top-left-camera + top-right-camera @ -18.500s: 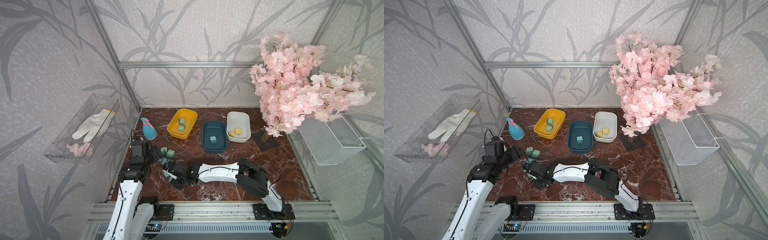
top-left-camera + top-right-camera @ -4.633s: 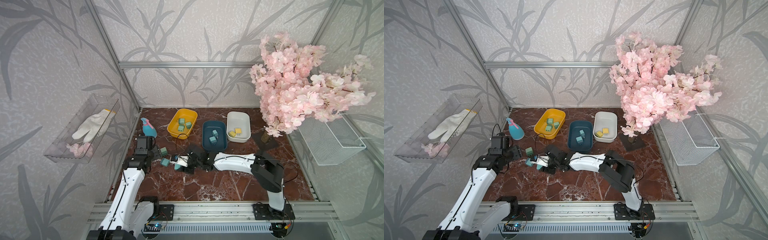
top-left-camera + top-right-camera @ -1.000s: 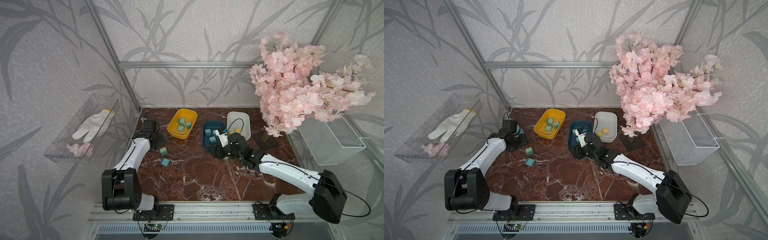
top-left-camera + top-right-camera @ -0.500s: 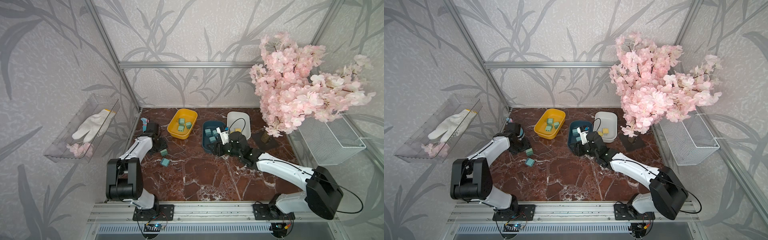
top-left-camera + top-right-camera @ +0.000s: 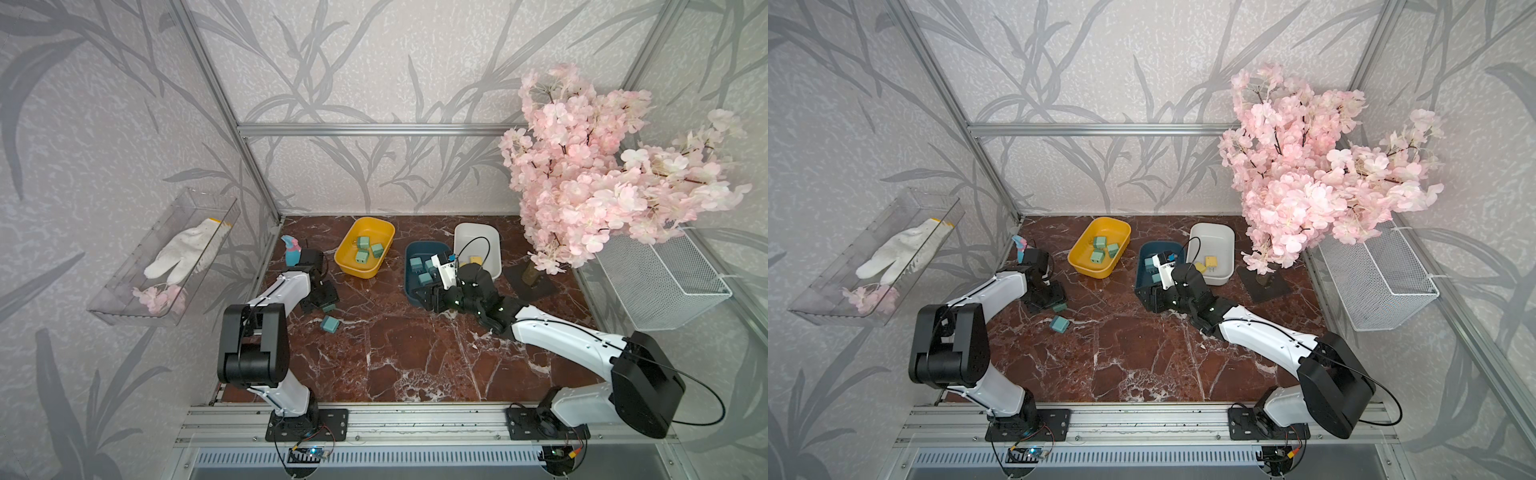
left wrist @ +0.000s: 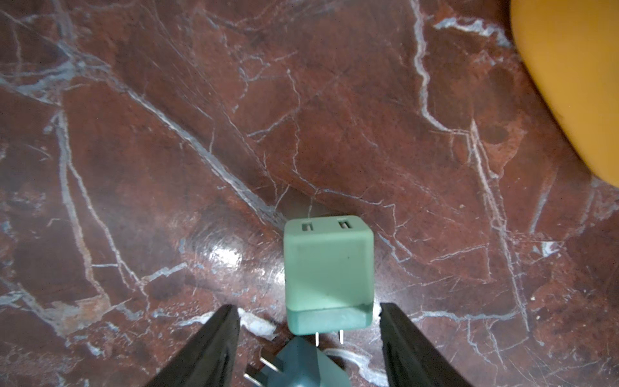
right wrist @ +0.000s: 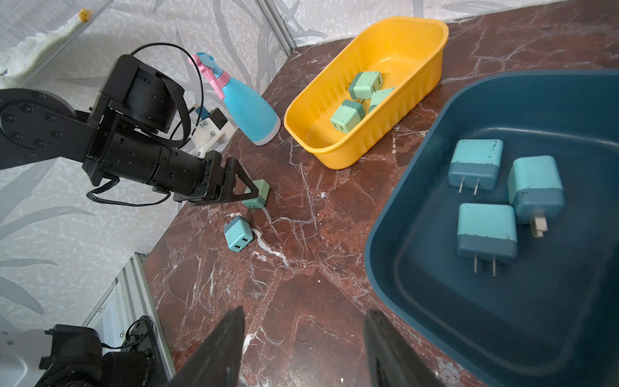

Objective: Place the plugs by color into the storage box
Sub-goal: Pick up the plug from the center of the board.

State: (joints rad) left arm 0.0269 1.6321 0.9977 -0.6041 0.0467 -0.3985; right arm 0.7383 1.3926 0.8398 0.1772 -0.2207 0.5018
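The left gripper (image 6: pixel 306 305) is spread around a green plug (image 6: pixel 328 268) lying on the table (image 6: pixel 335 100), not touching it. I think it should squeeze the flat sides evenly, then lift toward the yellow box (image 7: pixel 368 140). The right gripper (image 7: pixel 303 310) is spread and empty by the blue box (image 7: pixel 418 207). A teal plug (image 6: pixel 301 365) near the prongs is cut off.

Left hand (image 6: pixel 306 308) reaches low, jaws parted; right hand (image 7: pixel 304 311) hangs outstretched, jaws likewise parted.
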